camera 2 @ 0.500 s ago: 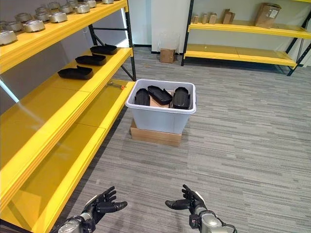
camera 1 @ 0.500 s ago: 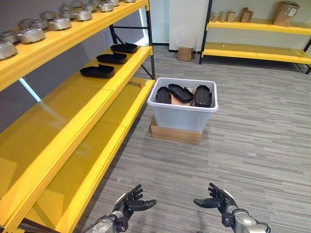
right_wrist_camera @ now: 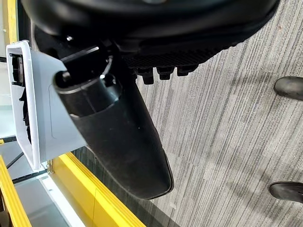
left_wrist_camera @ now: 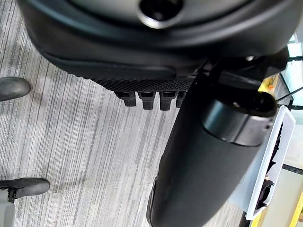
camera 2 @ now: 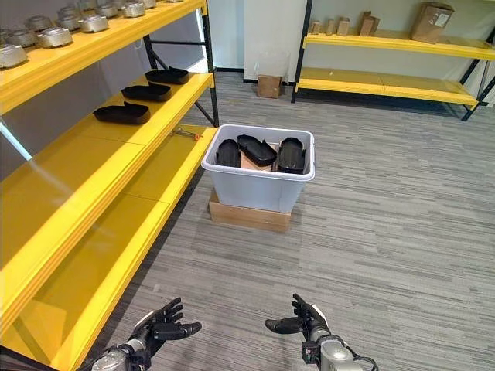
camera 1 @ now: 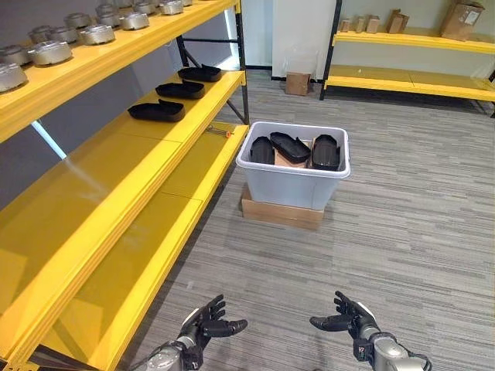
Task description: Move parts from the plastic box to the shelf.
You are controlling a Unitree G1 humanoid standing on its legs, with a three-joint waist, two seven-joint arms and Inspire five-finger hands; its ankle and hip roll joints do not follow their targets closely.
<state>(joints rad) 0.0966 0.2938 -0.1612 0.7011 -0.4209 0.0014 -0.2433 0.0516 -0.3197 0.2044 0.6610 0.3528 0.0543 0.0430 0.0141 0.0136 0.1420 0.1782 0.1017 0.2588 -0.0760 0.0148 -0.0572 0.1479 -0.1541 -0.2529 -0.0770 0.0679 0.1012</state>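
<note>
- Against the frame half a second back, the whole head view sits a touch lower and to one side: plastic box [camera 1: 293, 171], shelf [camera 1: 116, 166] and far racks shift together. I read this as camera motion from the robot's stepping or leaning, not movement of any item.
- Contents of the plastic box unchanged: three black parts [camera 1: 291, 148] inside it, a brown cardboard piece among them.
- Meaning for the task: no pick has begun. My judgement is that the robot is in its approach.
- The plastic box sits on a flat cardboard base [camera 1: 281, 212] on the carpet, just beside the end of the yellow shelf's lower board.
- Three black parts [camera 1: 179, 90] already lie in a row on the middle shelf board, up and away from the plastic box on its shelf side.
- Left hand [camera 1: 203, 325]: fingers spread and relaxed, holding nothing.
- Right hand [camera 1: 346, 318]: likewise spread and relaxed, empty, palm turned toward the left hand.
- Both hands hang well apart from the plastic box, on the robot's side of it, with bare carpet between.
- Metal cylinders [camera 1: 50, 53] line the top shelf board, well above the plastic box.
</note>
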